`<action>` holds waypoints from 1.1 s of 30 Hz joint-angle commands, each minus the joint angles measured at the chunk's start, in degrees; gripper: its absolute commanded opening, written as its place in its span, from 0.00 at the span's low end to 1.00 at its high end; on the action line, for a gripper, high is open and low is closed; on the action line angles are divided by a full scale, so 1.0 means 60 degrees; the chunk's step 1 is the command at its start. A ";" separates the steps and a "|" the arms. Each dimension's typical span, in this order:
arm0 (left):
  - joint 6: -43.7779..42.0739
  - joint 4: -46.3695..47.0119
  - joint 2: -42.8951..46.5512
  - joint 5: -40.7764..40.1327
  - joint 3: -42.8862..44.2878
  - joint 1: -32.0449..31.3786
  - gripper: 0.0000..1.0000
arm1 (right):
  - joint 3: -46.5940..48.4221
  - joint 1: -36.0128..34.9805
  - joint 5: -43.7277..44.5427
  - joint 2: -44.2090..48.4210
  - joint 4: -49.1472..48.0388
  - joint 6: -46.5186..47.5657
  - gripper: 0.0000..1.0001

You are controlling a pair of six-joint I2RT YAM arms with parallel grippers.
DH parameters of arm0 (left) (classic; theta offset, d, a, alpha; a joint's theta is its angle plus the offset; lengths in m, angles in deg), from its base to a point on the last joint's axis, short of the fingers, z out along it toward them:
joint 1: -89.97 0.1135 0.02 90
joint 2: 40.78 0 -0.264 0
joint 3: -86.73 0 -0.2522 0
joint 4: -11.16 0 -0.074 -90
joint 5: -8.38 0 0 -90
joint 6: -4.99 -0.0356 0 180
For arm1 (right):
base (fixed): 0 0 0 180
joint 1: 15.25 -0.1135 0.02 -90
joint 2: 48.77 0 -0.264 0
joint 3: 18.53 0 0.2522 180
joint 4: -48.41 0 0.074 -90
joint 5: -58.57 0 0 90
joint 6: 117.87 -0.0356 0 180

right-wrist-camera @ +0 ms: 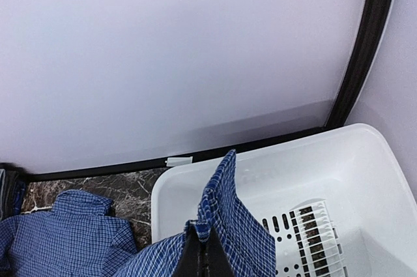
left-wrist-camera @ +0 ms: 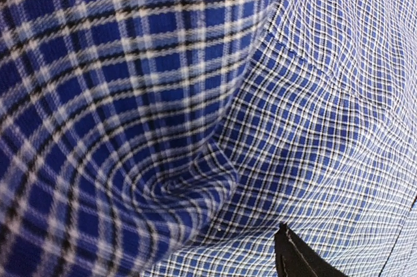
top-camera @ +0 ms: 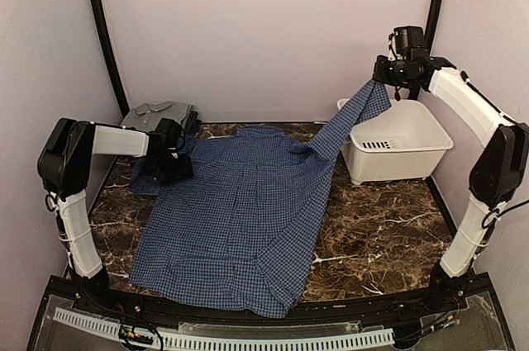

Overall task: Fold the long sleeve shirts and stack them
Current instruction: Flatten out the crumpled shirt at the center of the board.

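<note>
**Your right gripper (top-camera: 382, 80) has the blue checked shirt (top-camera: 240, 219) by one sleeve, raised above the tub (top-camera: 430, 143).**

Its two dark fingers (right-wrist-camera: 203, 254) are pinched fully together on a hemmed edge of thin woven cloth. From there the sleeve runs down in a taut band to the shirt body. The body lies spread and softly creased across the dark, white-veined table (top-camera: 372, 227). Your left gripper (top-camera: 172, 165) is down on the cloth at the shirt's far left. Its wrist view shows only blurred check weave and one dark finger (left-wrist-camera: 296, 259), but the gripper is partly open. You have two shirts: the blue one, and a plain grey shirt (top-camera: 157, 111) folded into a neat rectangle in the back left corner. There is one tub, smooth white plastic, round-cornered with a slotted floor.
</note>
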 commanded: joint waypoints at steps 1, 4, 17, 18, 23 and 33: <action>-0.0173 -0.0623 -0.0139 -0.0220 0.0073 0.0094 0.69 | 0.0113 0.0209 -0.0191 0.0373 -0.0451 -0.0180 0.00; -0.0149 -0.0779 -0.0117 -0.0477 0.0023 0.0201 0.70 | -0.0289 0.0210 -0.0498 0.0723 -0.0705 -0.0226 0.00; -0.0137 -0.0563 0.0221 0.0239 -0.0245 0.0555 0.69 | -0.2484 -0.2003 -0.0340 0.2077 -0.0802 0.0319 0.00; -0.0149 -0.0538 0.0249 0.0339 -0.0183 0.0548 0.69 | -0.2726 -0.2206 -0.0138 0.2163 -0.0705 0.0277 0.00; -0.0207 -0.0583 0.0250 0.0845 0.0165 0.0492 0.69 | -0.4458 -0.3007 0.0478 0.2637 -0.0446 -0.0291 0.00; -0.0818 -0.0924 0.0801 0.1392 0.1054 -0.0315 0.70 | -0.7757 -0.3494 0.2190 0.2701 0.0569 -0.1663 0.00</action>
